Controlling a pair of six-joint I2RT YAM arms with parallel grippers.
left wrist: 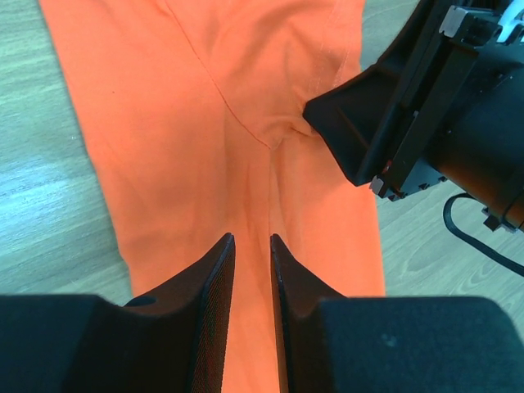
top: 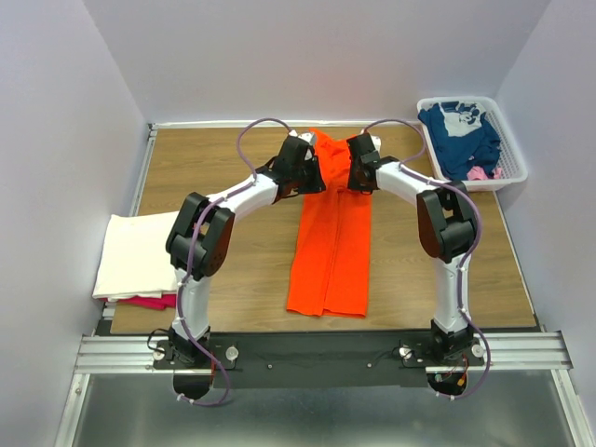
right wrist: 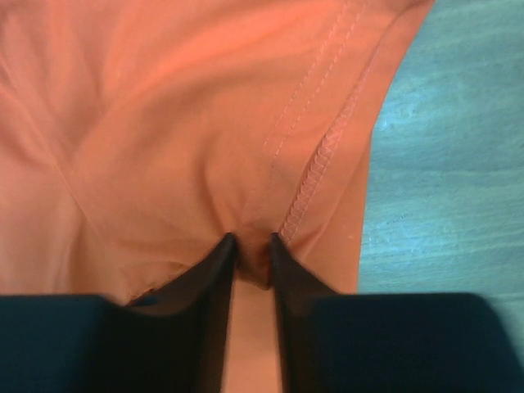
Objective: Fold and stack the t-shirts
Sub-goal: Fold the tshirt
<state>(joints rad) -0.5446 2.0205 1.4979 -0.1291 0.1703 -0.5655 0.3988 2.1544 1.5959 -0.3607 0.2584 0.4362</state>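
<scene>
A bright orange t-shirt [top: 328, 251] lies down the middle of the wooden table as a long narrow strip. Both grippers are at its far end. My left gripper [top: 312, 177] [left wrist: 252, 237] has its jaws drawn close together, with a ridge of orange cloth [left wrist: 246, 164] running between them. My right gripper [top: 355, 173] [right wrist: 252, 237] pinches a puckered bunch of the orange cloth [right wrist: 164, 123] beside a stitched hem [right wrist: 327, 155]. A folded cream-white t-shirt [top: 138, 253] rests on a magenta-pink one [top: 154, 301] at the left. A navy blue t-shirt [top: 458, 140] fills the basket.
A white slotted basket [top: 515, 174] stands at the back right corner, with a bit of pink cloth [top: 479, 173] showing in it. Grey walls close in the table on three sides. The right gripper's black body [left wrist: 426, 106] sits close beside the left one.
</scene>
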